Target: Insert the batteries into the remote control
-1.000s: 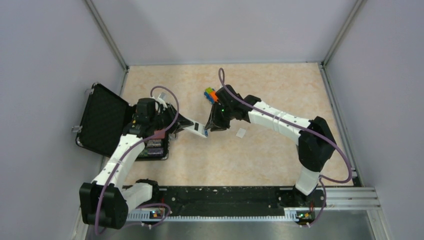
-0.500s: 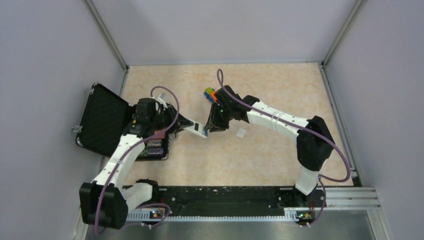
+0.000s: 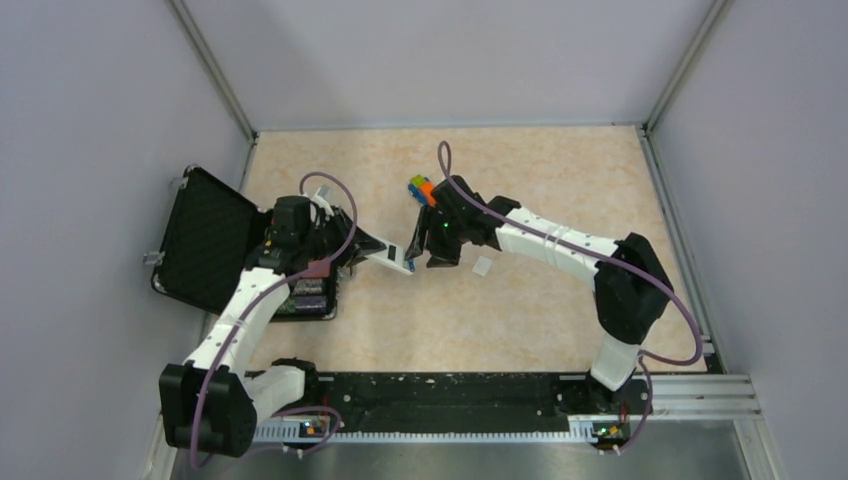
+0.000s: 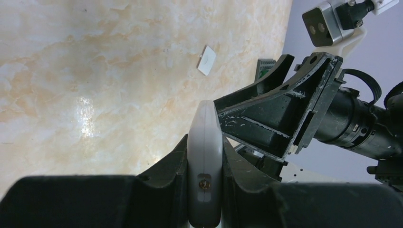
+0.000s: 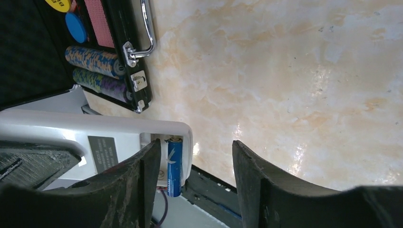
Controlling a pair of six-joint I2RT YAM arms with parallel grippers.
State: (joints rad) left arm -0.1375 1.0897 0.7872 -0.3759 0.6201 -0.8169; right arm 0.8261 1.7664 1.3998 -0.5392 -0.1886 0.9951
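My left gripper [image 3: 372, 250] is shut on the white remote control [image 3: 397, 260] and holds it edge-on above the table; the left wrist view shows its white edge [image 4: 205, 142] squeezed between my jaws. The right wrist view shows the remote's plain back [image 5: 119, 137] with the open compartment and the blue battery [image 5: 174, 164] standing in it, one end sticking out past the edge. My right gripper [image 3: 435, 258] is open, right beside the remote's end, its left finger [image 5: 142, 180] next to the battery. The orange-red battery is out of view.
A small white cover piece [image 3: 481, 266] lies on the table right of my right gripper. A toy car [image 3: 421, 189] sits behind it. An open black case [image 3: 205, 240] with poker chips [image 5: 95, 59] stands at the left.
My right gripper has opened beside the remote's end. The left arm with the remote has not moved.
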